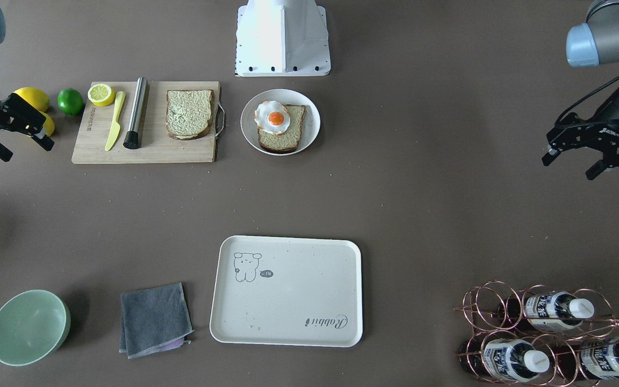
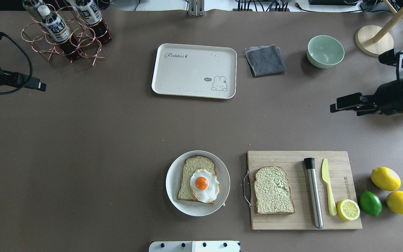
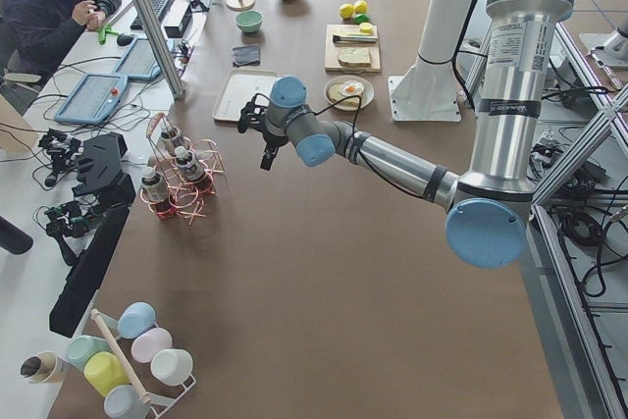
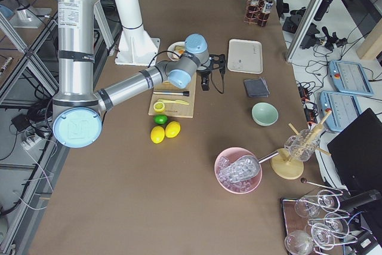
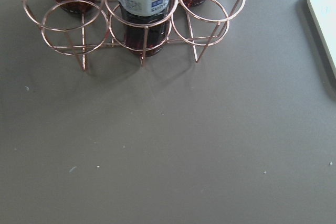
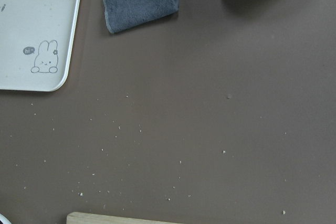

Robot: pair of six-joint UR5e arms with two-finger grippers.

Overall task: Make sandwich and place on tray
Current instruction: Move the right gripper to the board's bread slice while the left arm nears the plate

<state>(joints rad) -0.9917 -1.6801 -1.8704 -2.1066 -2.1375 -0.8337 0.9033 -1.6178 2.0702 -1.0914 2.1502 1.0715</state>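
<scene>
- Resting nearest the robot base, a round plate (image 2: 173, 196) carries one bread slice (image 2: 190, 173) with the fried egg (image 2: 205, 184) on top.
- Just beside the plate, the second bread slice (image 2: 273, 190) lies uncovered on the cutting board (image 2: 341, 161), so the sandwich is not yet assembled.
- Right gripper (image 1: 24, 150) and left gripper (image 1: 573, 165) hover at opposite table ends, fingers spread, grasping nothing.
- Farthest out, the tray (image 2: 187, 75) lies well apart from both slices.

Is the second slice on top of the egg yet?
No, the second slice lies on the cutting board; the egg sits uncovered on the plate.
</scene>
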